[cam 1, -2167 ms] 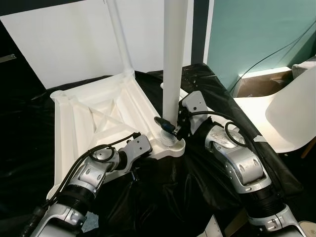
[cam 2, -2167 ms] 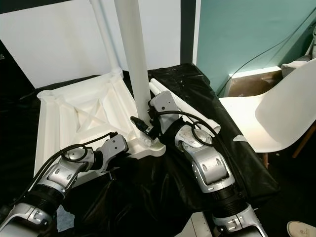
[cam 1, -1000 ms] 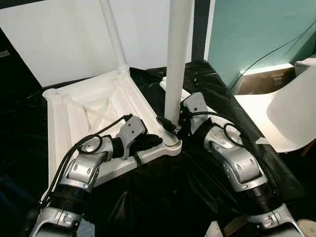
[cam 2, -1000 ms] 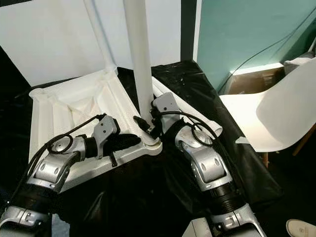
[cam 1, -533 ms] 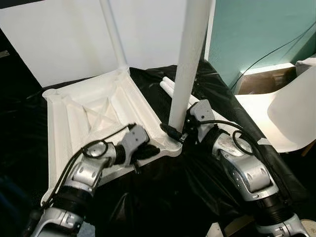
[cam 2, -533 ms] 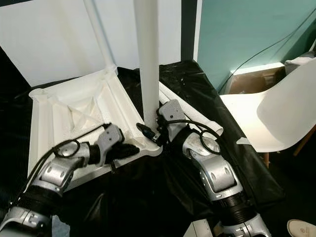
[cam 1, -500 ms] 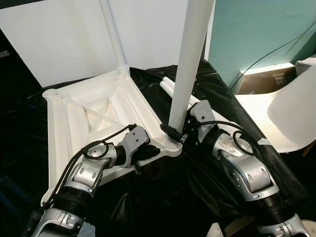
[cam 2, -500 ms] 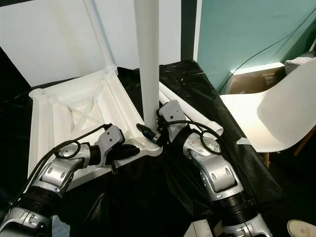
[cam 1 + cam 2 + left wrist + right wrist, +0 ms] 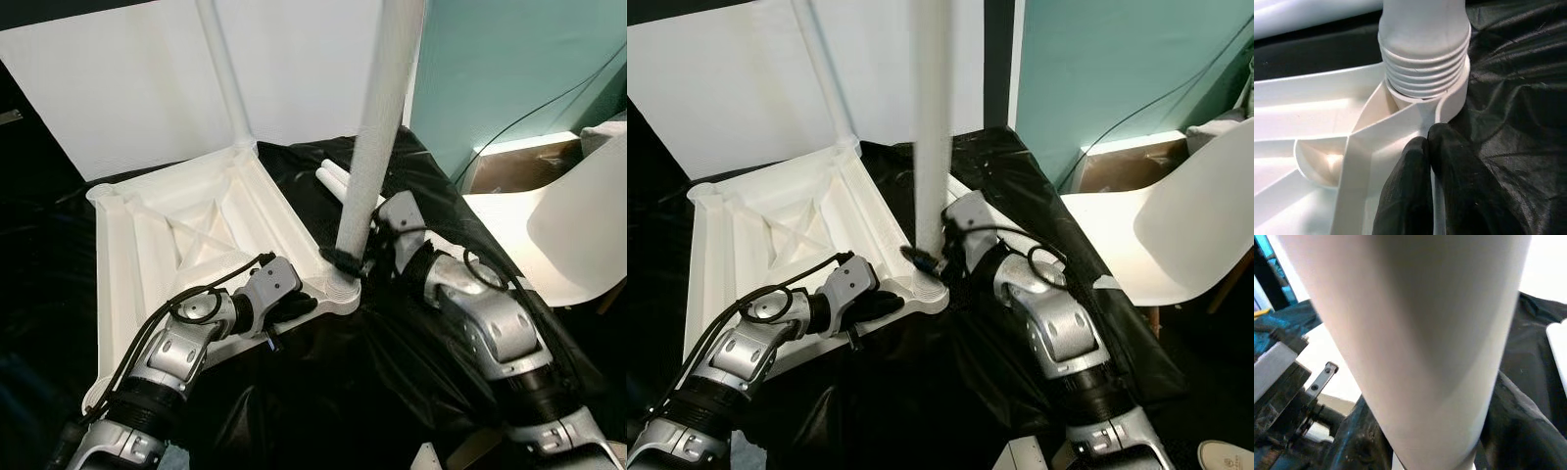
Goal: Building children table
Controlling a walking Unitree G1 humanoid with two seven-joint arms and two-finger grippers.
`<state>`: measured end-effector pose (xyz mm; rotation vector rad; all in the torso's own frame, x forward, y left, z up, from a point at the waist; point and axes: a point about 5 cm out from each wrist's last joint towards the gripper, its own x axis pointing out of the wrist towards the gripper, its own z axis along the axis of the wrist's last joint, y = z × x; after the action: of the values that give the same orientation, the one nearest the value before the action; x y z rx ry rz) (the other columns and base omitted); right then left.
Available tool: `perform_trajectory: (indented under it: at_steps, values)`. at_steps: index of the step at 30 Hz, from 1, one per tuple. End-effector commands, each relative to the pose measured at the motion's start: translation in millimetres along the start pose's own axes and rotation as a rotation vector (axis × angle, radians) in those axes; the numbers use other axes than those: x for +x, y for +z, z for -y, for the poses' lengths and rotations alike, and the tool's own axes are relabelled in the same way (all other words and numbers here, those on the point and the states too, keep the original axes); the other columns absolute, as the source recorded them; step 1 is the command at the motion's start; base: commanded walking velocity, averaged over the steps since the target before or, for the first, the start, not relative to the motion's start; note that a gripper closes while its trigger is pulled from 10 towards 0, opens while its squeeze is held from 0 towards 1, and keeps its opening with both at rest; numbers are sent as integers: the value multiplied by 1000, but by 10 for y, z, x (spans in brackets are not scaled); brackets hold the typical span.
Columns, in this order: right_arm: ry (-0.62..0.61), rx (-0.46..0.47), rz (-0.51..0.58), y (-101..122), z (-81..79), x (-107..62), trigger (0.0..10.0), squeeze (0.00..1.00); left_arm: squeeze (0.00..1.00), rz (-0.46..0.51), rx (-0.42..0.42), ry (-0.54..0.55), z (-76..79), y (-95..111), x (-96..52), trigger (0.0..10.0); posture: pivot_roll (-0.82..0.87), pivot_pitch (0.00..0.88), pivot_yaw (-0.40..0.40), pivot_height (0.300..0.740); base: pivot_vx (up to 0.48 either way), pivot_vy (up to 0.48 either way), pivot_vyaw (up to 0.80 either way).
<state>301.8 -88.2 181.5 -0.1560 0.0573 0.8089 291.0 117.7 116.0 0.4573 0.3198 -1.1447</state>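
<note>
the white tabletop (image 9: 186, 235) lies upside down on a black sheet (image 9: 343, 392), its ribbed underside up. at its near right corner a white leg (image 9: 377, 127) stands in the corner socket (image 9: 1449, 98), leaning a little to the right as it rises; the left wrist view has the leg's threaded end partly in the socket, several threads still above the rim. a 2nd leg (image 9: 227, 78) stands upright at the far corner. 2 more legs (image 9: 331, 176) lie on the sheet just behind the near leg.

the left gripper (image 9: 1425, 147) has its 2 fingers pressed together, pinching the tabletop's thin edge rib just beside the socket. the right gripper (image 9: 355, 262) is at the base of the near leg, low by the socket; whether its fingers are clamped or apart i cannot tell, the leg being very close in the right wrist view.

a white panel (image 9: 127, 88) stands behind the tabletop. to the right, a white chair (image 9: 1185, 235) stands before a teal wall (image 9: 1117, 59), well apart from the tabletop.
</note>
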Motion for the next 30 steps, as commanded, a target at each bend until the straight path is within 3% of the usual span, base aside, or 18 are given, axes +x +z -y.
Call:
perform_trajectory:
  at_steps: [1, 9, 12, 13, 16, 23, 24, 26, 28, 30]
  values:
    - [-62, 153, -142, -273, 59, -8, 10000, 0, 0, -61, -26, -13, 51, -130, 4, 10000, 17, 0, 85, 740, 0, 0, 0]
    - [-43, 156, -154, -231, 48, -25, 10000, 0, 0, -58, -25, -15, 47, -114, 36, 10000, 11, 0, 85, 740, 0, 0, 0]
    - [-49, 187, -186, -266, 60, -44, 10000, 0, 0, -57, -26, -15, 46, -109, 42, 10000, 9, 0, 84, 740, 0, 0, 0]
    - [-92, 293, -248, -297, 125, -61, 10000, 0, 0, -58, -29, -16, 46, -107, 47, 10000, 7, 0, 84, 740, 0, 0, 0]
    - [-96, 289, -248, -275, 140, -54, 10000, 0, 0, -59, -29, -16, 46, -111, 48, 10000, 7, 0, 84, 740, 0, 0, 0]
    - [-61, 119, -229, -152, 174, -16, 10000, 0, 0, -60, -30, -16, 51, -112, 66, 10000, 9, 0, 84, 740, 0, 0, 0]
    - [-35, 43, -238, -146, 169, -20, 10000, 0, 0, -60, -30, -15, 52, -112, 72, 10000, 13, 0, 80, 740, 0, 0, 0]
    - [-35, 43, -238, -146, 169, -20, 10000, 0, 0, -60, -30, -15, 52, -112, 72, 10000, 13, 0, 80, 740, 0, 0, 0]
    - [30, -97, -255, -162, 142, -46, 10000, 0, 0, -60, -33, -10, 53, -123, 72, 10000, 16, 0, 78, 740, 0, 0, 0]
    - [55, -153, -259, -170, 131, -59, 10000, 0, 0, -62, -35, -6, 53, -131, 66, 10000, 16, 0, 78, 740, 0, 0, 0]
